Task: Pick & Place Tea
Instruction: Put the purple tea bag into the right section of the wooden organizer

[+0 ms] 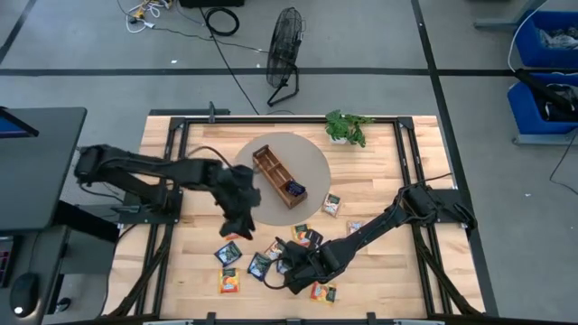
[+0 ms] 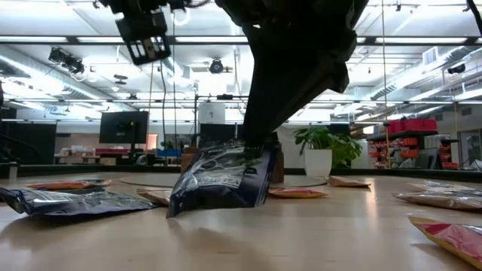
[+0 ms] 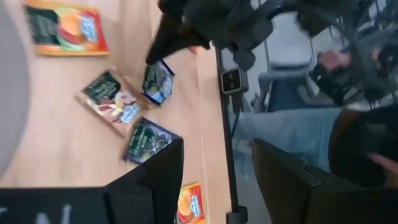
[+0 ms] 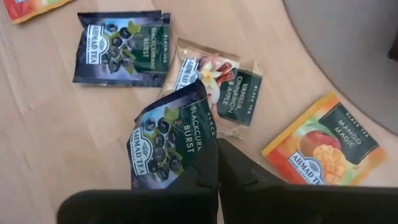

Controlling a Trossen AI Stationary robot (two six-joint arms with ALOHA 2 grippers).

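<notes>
Tea: right end effector (image 4: pixel 217 163) pinches 1 blackcurrant sachet (image 4: pixel 171 140); left end effector (image 3: pixel 214 180) half open, empty.

Two arms of dark, matt black links are shown in the high view, each built of slender boxy segments joined by thicker rounded joint housings. The left arm (image 1: pixel 153 171) is seen with a bulkier shoulder block at the table's left edge, and a thin black cable is looped above its forearm. The right arm (image 1: pixel 397 217) is mounted on a black block near the table's right edge. In the wrist views, the left gripper (image 3: pixel 214 180) and the right gripper (image 4: pixel 217 177) are formed of two flat, angular black fingers with plain smooth faces. White lettering can be made out on the left gripper.
</notes>
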